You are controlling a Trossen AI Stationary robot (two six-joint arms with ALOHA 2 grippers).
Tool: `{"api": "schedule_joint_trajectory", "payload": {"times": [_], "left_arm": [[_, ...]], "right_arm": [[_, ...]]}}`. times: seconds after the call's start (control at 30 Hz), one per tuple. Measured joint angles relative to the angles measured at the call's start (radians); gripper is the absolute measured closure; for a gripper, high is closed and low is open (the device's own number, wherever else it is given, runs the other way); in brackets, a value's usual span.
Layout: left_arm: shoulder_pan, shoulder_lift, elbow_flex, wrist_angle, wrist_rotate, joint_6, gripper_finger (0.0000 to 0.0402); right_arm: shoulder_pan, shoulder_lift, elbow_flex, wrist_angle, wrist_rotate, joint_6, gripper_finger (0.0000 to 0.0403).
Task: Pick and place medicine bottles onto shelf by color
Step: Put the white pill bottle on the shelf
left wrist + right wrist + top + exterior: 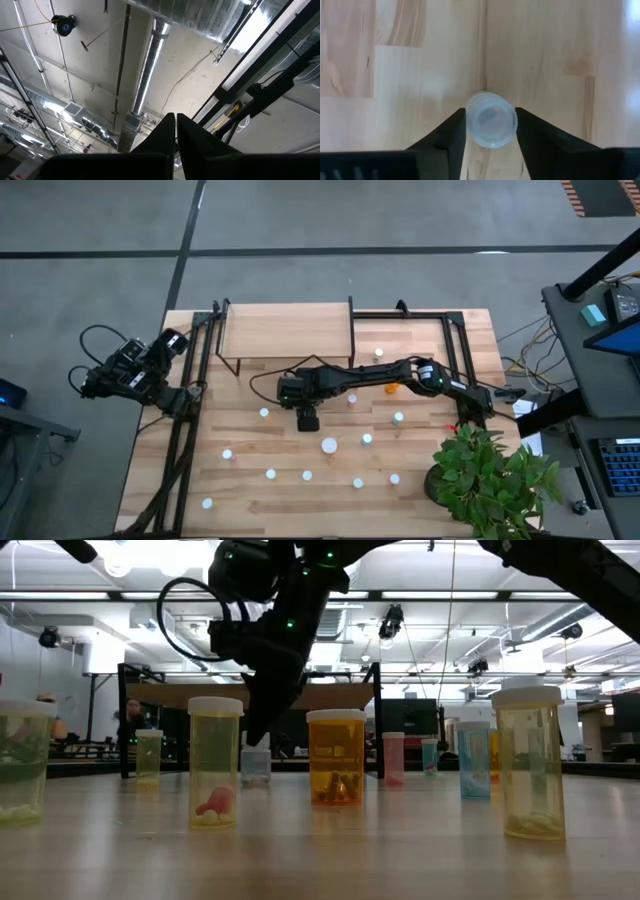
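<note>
**Closing on a pale bottle**

Nearest me, through my right wrist camera, a small bottle (491,126) with a translucent, bluish-white cap stands upright on the table (420,75), sitting between the two dark fingers (451,135) of my right gripper (491,131). The pads flank the cap on both sides and look to be touching it or nearly so; I judge the grasp is being made rather than finished (no lift is visible). So the step in hand is the pick. Next I would need a firm squeeze on the smooth round plastic, a straight lift, then a carry back to the shelf (285,330), the pale wood board on thin black legs at the table's far side, which looks bare.

Other bottles (329,445) stand scattered over the plank-grained top, an orange one (391,389) among them.

My left gripper (175,131) is clenched empty, parked off the table's left edge, pointing at the ceiling.
</note>
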Motion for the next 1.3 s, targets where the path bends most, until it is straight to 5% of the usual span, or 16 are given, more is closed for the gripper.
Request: {"api": "schedule_joint_trajectory", "payload": {"times": [0.27, 0.47, 0.7, 0.83, 1.3], "left_arm": [[0.000, 0.000, 0.000, 0.000, -0.001, 0.000, 0.0402], [0.000, 0.007, 0.000, -0.008, -0.020, -0.016, 0.0402], [-0.001, 0.150, 0.000, -0.079, -0.028, -0.158, 0.0402], [0.000, 0.254, 0.000, 0.007, -0.106, -0.159, 0.0402], [0.000, 0.385, 0.000, 0.114, -0.294, -0.105, 0.0402]], "right_arm": [[0.000, -0.008, 0.009, -0.014, -0.075, 0.029, 0.0273], [-0.024, -0.086, 0.166, -0.096, -0.214, 0.153, 0.0271], [-0.127, -0.270, 0.178, 0.007, -0.190, 0.275, 0.0271], [-0.217, -0.341, 0.171, 0.011, -0.062, 0.249, 0.0271], [-0.486, -0.303, 0.166, -0.084, -0.048, 0.258, 0.0271]]}}
